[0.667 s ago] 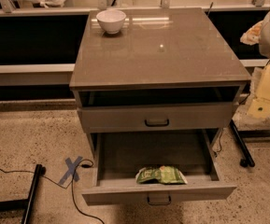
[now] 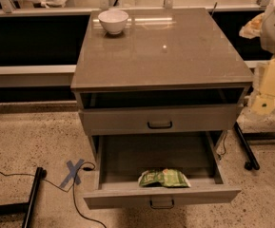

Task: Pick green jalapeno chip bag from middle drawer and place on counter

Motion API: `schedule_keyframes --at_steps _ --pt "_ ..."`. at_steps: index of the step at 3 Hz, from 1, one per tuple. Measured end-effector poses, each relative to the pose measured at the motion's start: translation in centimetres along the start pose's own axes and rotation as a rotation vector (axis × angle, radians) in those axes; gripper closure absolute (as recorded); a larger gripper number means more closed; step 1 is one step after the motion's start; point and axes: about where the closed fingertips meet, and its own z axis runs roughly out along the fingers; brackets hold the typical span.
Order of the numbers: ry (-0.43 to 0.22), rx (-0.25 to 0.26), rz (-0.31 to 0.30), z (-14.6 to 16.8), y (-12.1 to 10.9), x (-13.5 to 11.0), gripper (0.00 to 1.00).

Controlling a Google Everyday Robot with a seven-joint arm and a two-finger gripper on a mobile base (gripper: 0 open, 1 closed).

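Down and to the left of the gripper [image 2: 262, 104], in the wide shallow grey middle drawer [image 2: 127, 199], lies the green jalapeno chip bag [image 2: 164, 178], a small glossy foil packet with pale yellow-white print. It is crumpled and lies flat, its long side running along the drawer's front panel and touching or just beside it, a little right of the centre. The rest of the plain grey tray behind and beside the bag is bare, so the bag is open from above.

The drawer is pulled well out, and its small black loop handle faces the camera. Directly above its back part sits the closed grey drawer with the taller front panel [image 2: 122, 121], roughly level with the gripper and to its left. Higher still, up and left of the gripper, spreads the large glossy grey-brown counter [image 2: 175, 56]. Its only load is a round white bowl [image 2: 113, 21] at the far left corner, well apart from the gripper.

The gripper hangs at the frame's right edge, just beyond the cabinet's right front corner, at the end of a cream arm, holding nothing visible; it is fully open. Below it a black wheeled leg [image 2: 245, 148] stands near the drawer's right side. On the speckled floor far to the left lies a blue tape cross [image 2: 73, 171].
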Motion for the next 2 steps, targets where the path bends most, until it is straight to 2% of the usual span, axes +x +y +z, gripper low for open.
schedule_keyframes --at_steps 1,2 --pt "-0.090 -0.130 -0.083 7.4 -0.7 -2.6 0.00" --pt "-0.115 -0.206 -0.043 15.6 0.9 -0.7 0.00"
